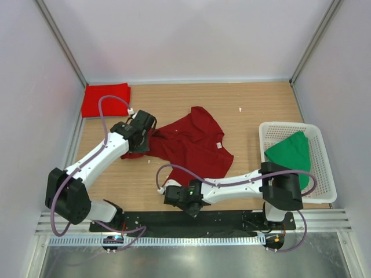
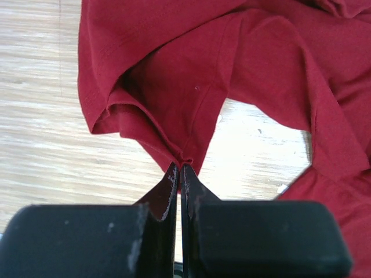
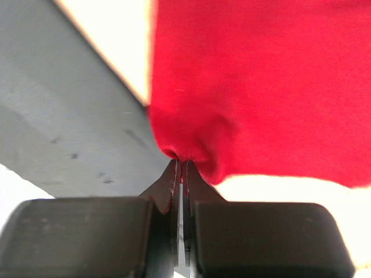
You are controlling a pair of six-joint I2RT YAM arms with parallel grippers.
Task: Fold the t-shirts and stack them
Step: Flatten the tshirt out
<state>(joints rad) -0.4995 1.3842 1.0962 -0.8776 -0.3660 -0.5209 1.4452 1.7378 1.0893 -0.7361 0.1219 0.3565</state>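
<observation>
Shirt pinched by both arms

The dark maroon t-shirt lies rumpled and partly spread in the middle of the wooden desk, with a small white label showing on its right side. The left fingers are pressed together on a folded edge at the shirt's left side. In the left wrist view the cloth gathers to a point between their tips, and bare wood shows through a gap in the fabric just beyond.

The right fingers are likewise clamped on a small pucker of red cloth, low near the front of the desk. That view is washed out, so the fabric looks brighter there, and a grey surface fills its left side.

A brighter red t-shirt lies folded flat in the far left corner of the desk, well apart from the maroon one. A green t-shirt sits crumpled inside the white basket at the right edge of the desk, just beside the right arm's base.
</observation>
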